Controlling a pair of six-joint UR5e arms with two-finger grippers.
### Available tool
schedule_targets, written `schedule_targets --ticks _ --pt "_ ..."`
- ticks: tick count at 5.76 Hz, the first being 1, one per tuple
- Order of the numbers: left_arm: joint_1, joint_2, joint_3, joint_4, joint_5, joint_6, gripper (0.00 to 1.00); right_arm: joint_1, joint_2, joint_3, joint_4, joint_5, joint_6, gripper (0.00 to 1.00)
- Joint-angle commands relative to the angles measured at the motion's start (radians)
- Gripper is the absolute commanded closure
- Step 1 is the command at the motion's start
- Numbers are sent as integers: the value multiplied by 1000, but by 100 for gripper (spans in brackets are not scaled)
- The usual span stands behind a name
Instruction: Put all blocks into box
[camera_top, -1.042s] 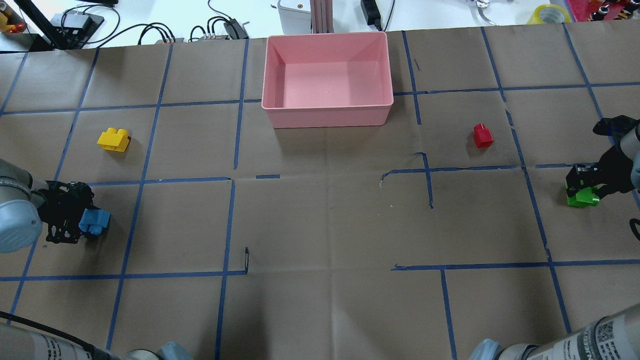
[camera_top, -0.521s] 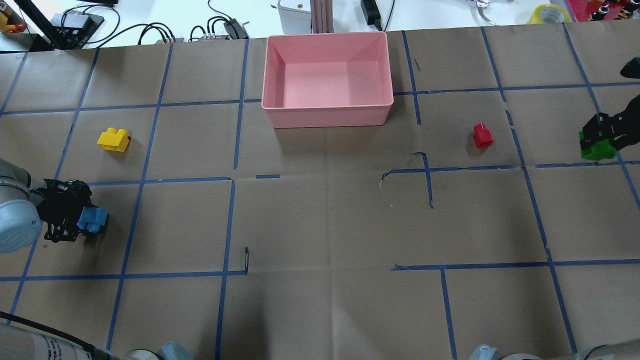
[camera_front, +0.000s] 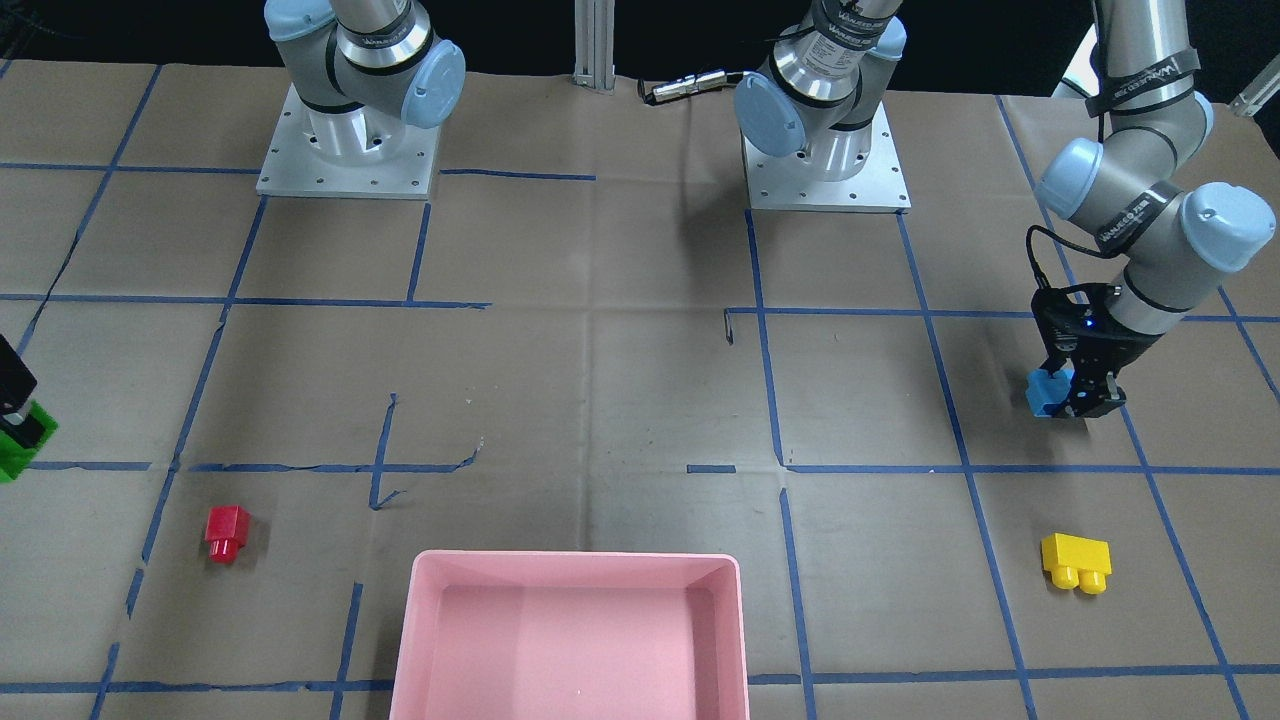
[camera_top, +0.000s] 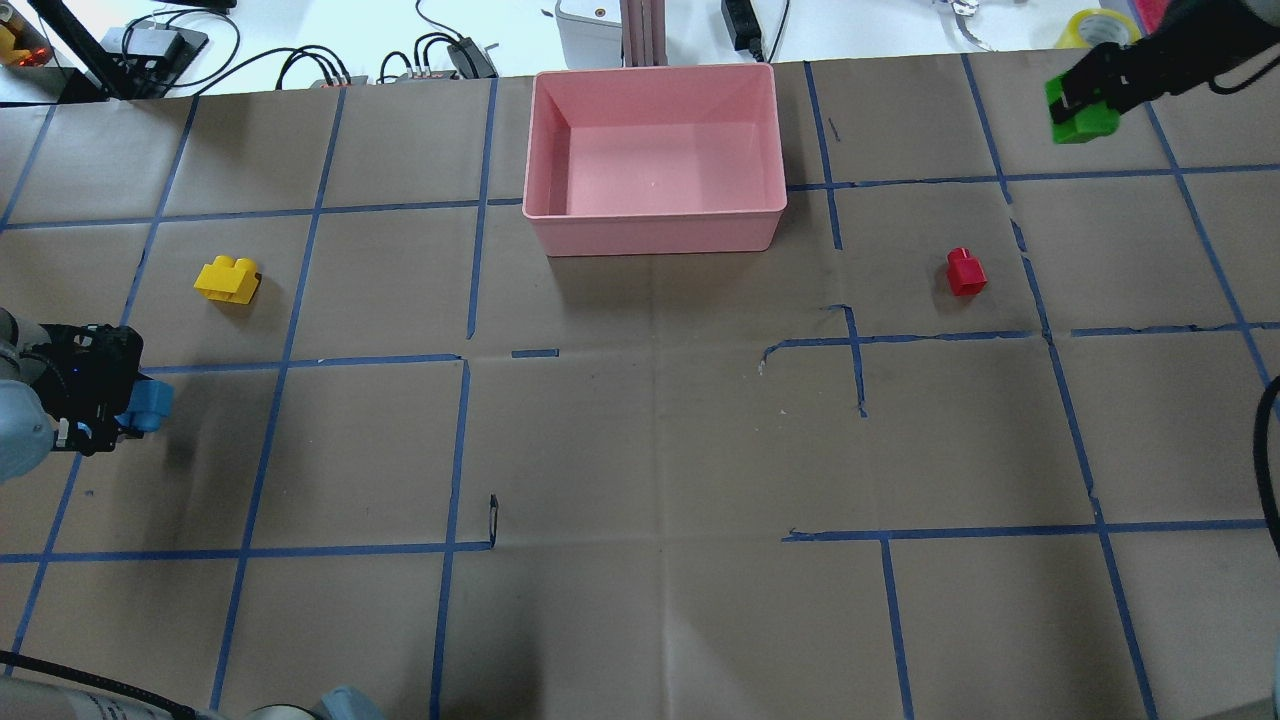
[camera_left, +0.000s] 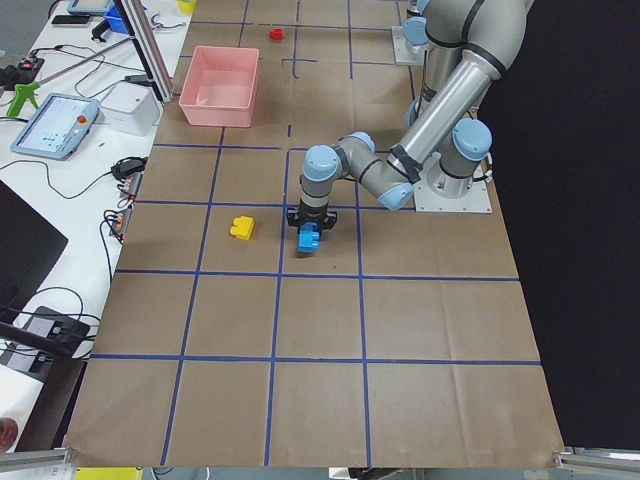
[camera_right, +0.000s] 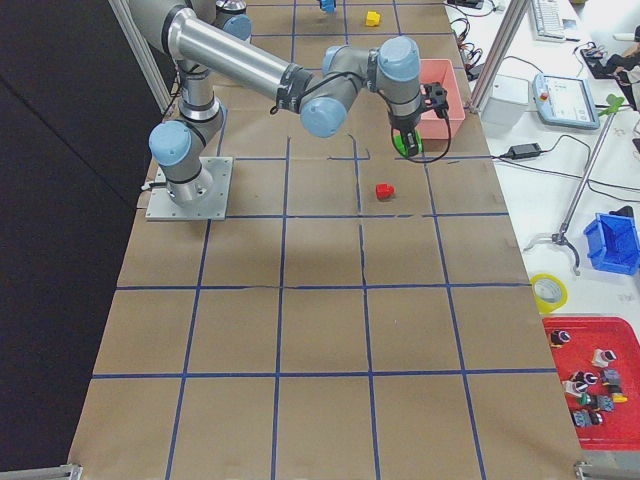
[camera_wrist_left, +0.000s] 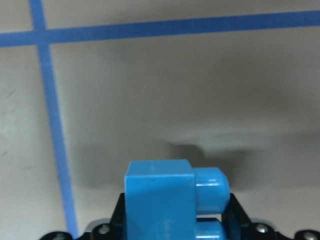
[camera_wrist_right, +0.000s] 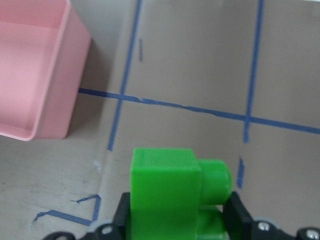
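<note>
Overhead exterior: one pink tray (camera_top: 655, 228), four bricks: yellow brick (camera_top: 228, 279), red brick (camera_top: 966, 272) loose; blue brick (camera_top: 146, 405) clamped in left gripper (camera_top: 125, 408), green brick (camera_top: 1082, 122) in right gripper (camera_top: 1080, 98).

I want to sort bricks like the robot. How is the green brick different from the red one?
The green brick is pinched in the right end effector, lifted up; the red brick lies alone on the brown paper, untouched. One is green, the other red. Both are studded toy bricks, neither in the pink box yet.
</note>
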Motion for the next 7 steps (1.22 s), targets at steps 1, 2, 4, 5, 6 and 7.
schedule_targets --ticks 1,2,4,5,6,7 --pt "-4 58 157 -204 -1 -111 91 218 196 -206 -4 15 152 97" --pt "-27 41 289 -356 -1 -165 92 329 326 -370 4 26 240 96" --pt "-88 23 408 -467 -4 -329 92 495 529 -537 -7 107 398 96" --pt "-107 7 415 -466 -21 -467 93 511 541 -528 -2 94 397 95" --pt "-140 -32 439 -466 -84 -715 93 509 535 -518 17 91 399 87" --pt "-219 -84 514 -468 -77 -895 93 508 531 -515 2 100 393 2"
